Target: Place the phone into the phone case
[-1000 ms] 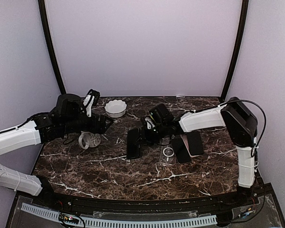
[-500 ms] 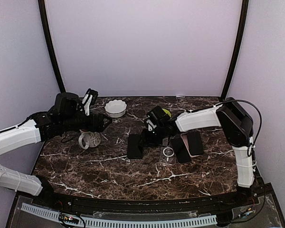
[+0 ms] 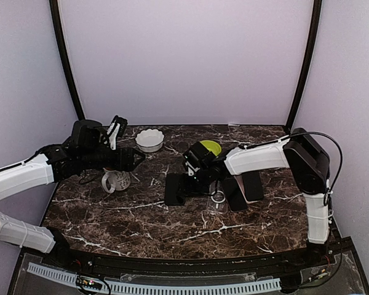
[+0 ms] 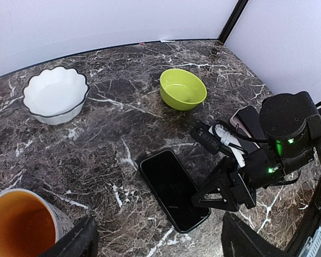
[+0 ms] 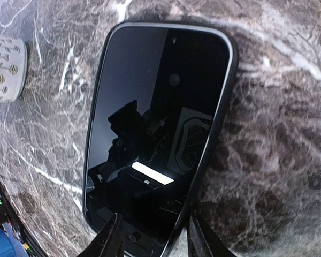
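The black phone (image 3: pixel 174 189) lies flat, screen up, on the marble table, also seen in the left wrist view (image 4: pixel 174 188) and filling the right wrist view (image 5: pixel 155 139). My right gripper (image 3: pixel 186 183) (image 5: pixel 155 243) hovers low over the phone's near end, open, with its fingers apart to either side of that end and not pinching it. A clear phone case (image 3: pixel 218 198) with a round ring lies flat just right of the phone. My left gripper (image 3: pixel 128 161) (image 4: pixel 160 251) is wide open and holds nothing, above the table left of the phone.
A patterned mug (image 3: pixel 115 180) stands below my left gripper. A white scalloped bowl (image 3: pixel 149 139) and a green bowl (image 3: pixel 209 147) sit at the back. Two dark slabs (image 3: pixel 245 187), one pink-edged, lie right of the clear case.
The phone, held tilted on edge in my shut right gripper a second ago, now lies flat. That gripper has opened and moved down a little, uncovering the green bowl. The left arm has barely moved.
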### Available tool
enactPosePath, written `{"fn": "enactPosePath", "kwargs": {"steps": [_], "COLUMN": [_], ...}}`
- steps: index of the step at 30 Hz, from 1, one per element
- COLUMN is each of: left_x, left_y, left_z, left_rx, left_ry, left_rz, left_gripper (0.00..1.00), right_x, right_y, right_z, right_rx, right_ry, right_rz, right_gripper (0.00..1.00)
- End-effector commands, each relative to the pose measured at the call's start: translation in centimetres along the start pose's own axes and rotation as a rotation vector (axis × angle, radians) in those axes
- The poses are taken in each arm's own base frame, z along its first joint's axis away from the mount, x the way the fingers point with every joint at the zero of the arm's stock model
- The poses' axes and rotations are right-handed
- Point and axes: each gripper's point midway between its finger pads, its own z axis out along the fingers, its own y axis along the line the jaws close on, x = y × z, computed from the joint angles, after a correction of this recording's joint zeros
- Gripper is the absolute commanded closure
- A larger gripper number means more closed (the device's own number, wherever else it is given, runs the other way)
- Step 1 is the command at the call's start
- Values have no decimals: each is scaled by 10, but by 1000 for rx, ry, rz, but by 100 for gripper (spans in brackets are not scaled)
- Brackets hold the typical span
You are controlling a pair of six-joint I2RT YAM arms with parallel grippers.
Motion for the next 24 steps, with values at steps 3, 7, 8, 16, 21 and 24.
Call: {"fn": "enactPosePath", "kwargs": {"steps": [3, 7, 8, 16, 21, 24], "left_x": [-3, -2, -2, 2, 6, 7], "left_y": [1, 2, 2, 1, -1, -1], "left_z": [-2, -2, -1, 3, 7, 9], "left_rx": [0, -3, -3, 10, 21, 22], "left_ry": [-3, -3, -1, 17, 34, 45], "left_rz": [-3, 0, 1, 1, -1, -2], "left_gripper": [20, 20, 20, 21, 21, 22], "right_x": [-11, -20, -19, 5, 19, 22], "right_y": [-4, -39, -53, -132, -140, -147], "right_z": [-42, -84, -94, -131, -114, -104], "right_rx": [114, 327, 385, 497, 431, 435], "right_ry": [-61, -132, -141, -72, -4, 20], "right_rz": [-46, -77, -75, -4, -7, -8], "right_gripper": [54, 35, 24, 2, 2, 4]}}
